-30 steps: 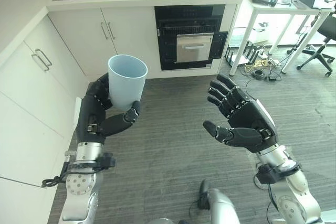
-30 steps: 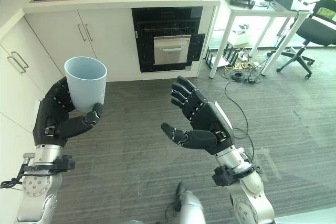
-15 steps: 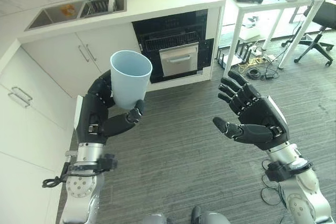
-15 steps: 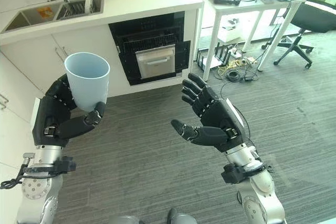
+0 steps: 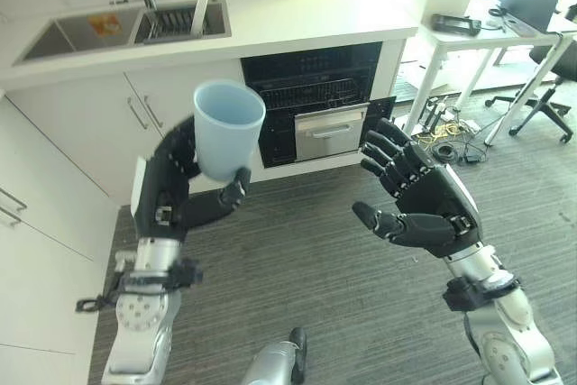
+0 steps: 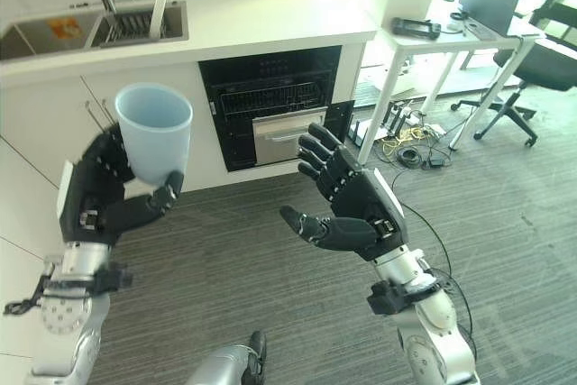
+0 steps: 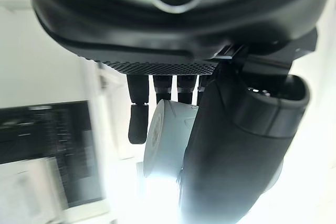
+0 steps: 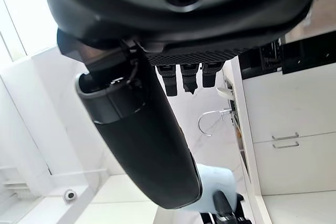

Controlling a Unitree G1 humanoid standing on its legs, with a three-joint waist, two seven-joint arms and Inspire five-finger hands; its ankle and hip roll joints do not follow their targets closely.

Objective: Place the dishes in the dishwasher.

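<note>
Carrying the cup (image 5: 227, 129) upright matters most now; the left hand (image 5: 173, 194) wraps its lower half, thumb across the front, mouth up, so a steady wrist is wise on the way to the dishwasher (image 5: 317, 101) ahead under the counter (image 5: 297, 22); the right hand (image 5: 422, 203) hangs wide and empty beside it; the left wrist view shows fingers curled round the cup wall, while beyond, the eye views show the sink (image 6: 90, 29).

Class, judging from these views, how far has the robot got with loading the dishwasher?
Early stage. Done: the left hand has its fingers curled round a pale blue cup, held upright in the air. In hand: carrying it. The right hand is open and empty. Left: the open dishwasher under the counter stands ahead; the cup is not yet in it.
</note>
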